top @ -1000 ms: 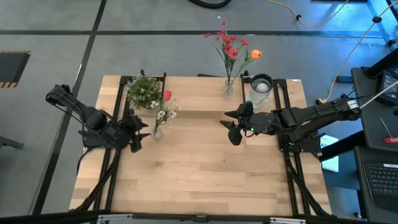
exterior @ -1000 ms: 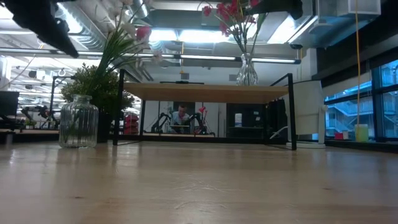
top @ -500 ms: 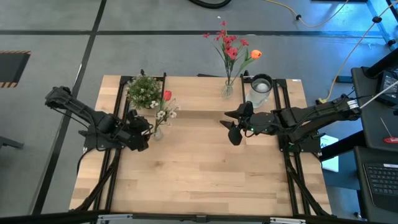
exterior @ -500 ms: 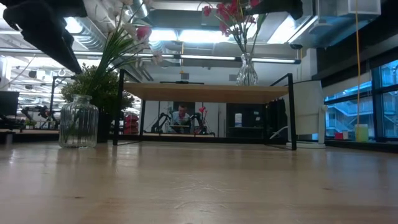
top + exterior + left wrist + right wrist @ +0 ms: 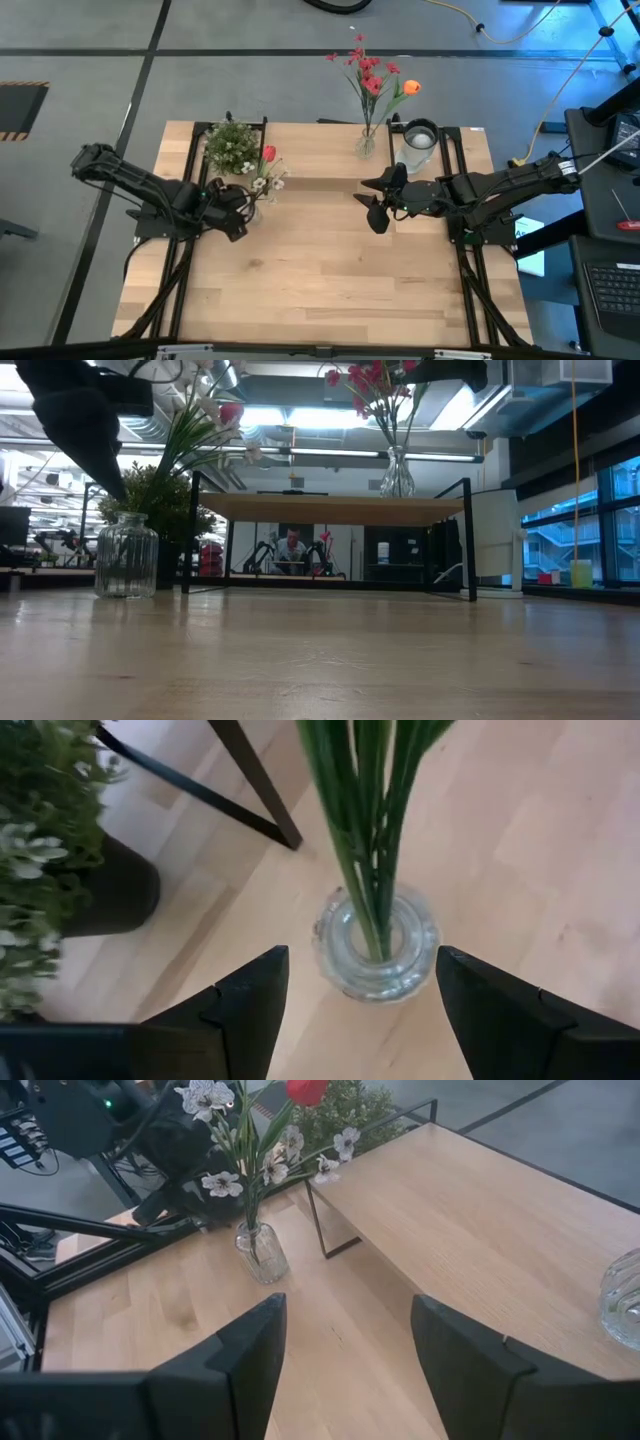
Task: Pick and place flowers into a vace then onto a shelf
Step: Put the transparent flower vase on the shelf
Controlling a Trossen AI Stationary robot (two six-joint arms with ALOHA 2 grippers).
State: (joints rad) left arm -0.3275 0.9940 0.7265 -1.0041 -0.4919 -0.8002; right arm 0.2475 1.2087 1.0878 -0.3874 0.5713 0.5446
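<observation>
Grey floor (image 5: 90, 40), ceiling lights (image 5: 262, 417), big windows (image 5: 570, 525)

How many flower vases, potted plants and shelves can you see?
Flower vases: 2
Potted plant: 1
Shelf: 1
Total: 4
</observation>
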